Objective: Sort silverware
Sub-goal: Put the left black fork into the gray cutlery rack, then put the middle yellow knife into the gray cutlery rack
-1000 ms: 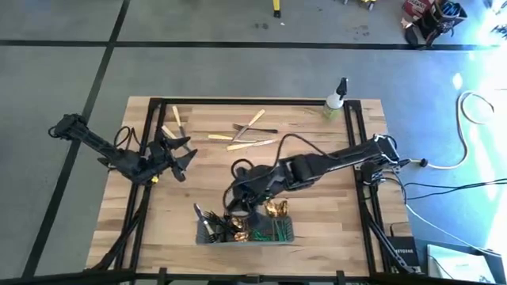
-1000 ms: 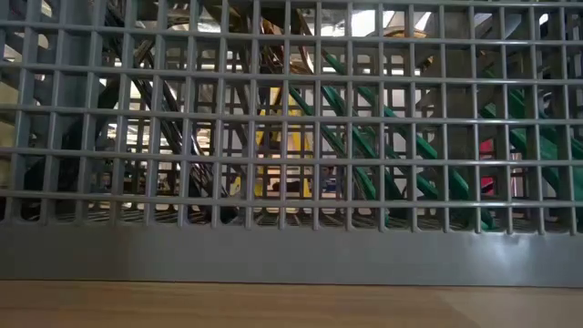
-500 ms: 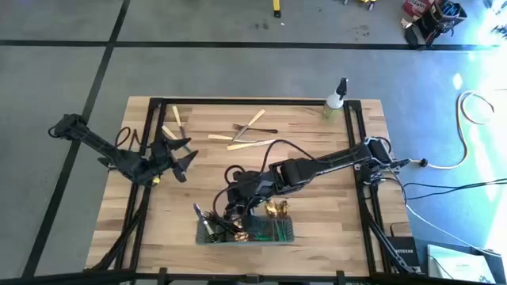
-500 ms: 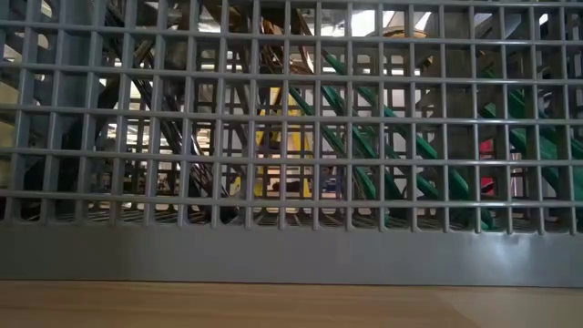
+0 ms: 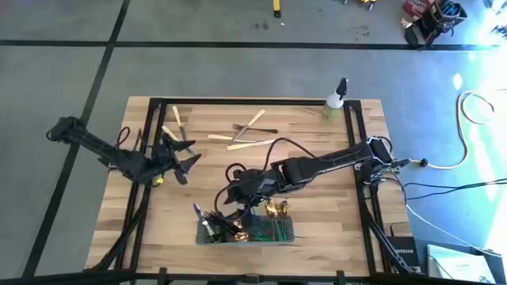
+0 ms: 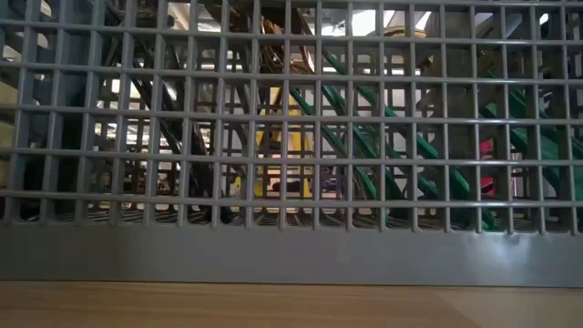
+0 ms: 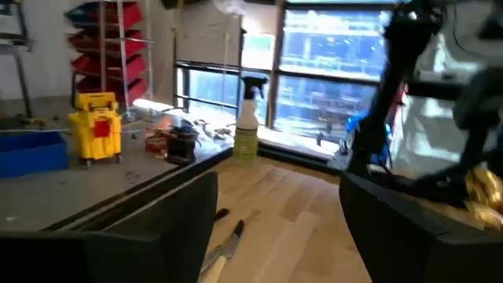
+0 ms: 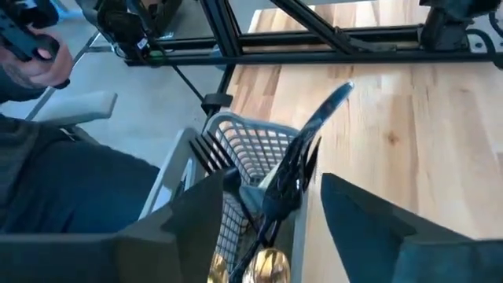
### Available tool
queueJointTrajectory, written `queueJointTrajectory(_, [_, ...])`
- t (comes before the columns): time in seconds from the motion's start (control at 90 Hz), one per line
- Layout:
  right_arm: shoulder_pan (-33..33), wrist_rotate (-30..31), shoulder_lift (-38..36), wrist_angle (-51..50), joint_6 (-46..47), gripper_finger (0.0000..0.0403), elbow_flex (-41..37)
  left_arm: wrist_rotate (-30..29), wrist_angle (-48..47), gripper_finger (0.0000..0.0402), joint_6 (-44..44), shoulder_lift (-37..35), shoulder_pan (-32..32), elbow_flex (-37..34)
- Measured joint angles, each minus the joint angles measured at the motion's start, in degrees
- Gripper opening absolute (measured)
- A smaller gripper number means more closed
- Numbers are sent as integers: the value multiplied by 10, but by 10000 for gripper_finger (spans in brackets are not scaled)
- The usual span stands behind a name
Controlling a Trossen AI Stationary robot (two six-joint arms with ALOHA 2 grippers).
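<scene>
the right gripper, fingers spread and empty, hovers low-centre over the wire-mesh caddy holding sorted forks, while loose silverware waits upper-centre on the counter.

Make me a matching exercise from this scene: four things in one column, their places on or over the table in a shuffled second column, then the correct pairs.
Things
1. spray bottle
2. wire-mesh caddy
3. right pincer
4. left pincer

Places
A. hovering open over the table's left part
B. at the table's near edge
C. at the far right corner of the table
D. right above the caddy's left end, among the dark forks

Pairs: 1-C, 2-B, 3-D, 4-A
</scene>
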Motion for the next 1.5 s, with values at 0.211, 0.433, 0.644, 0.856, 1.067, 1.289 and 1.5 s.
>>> queueJointTrajectory(0.211, [0,30,-15,-56,-5,202,0,101,-48,251,-27,50,147,0])
queueJointTrajectory(0.433, [-1,88,-15,-105,-34,202,-9,304,-31,251,-10,159,342,6])
queueJointTrajectory(0.644, [-1,87,-16,-129,-45,202,-16,411,-77,251,57,312,461,99])
queueJointTrajectory(0.856, [10,64,-16,-182,-62,202,-16,496,-118,251,161,424,541,165])
queueJointTrajectory(1.067, [48,61,-16,-242,-79,202,-16,646,-113,238,202,449,594,152])
queueJointTrajectory(1.289, [76,82,-16,-286,-81,202,-16,669,-108,238,242,449,634,137])
queueJointTrajectory(1.5, [82,131,-42,-289,-89,202,-16,699,-108,237,274,453,644,130])
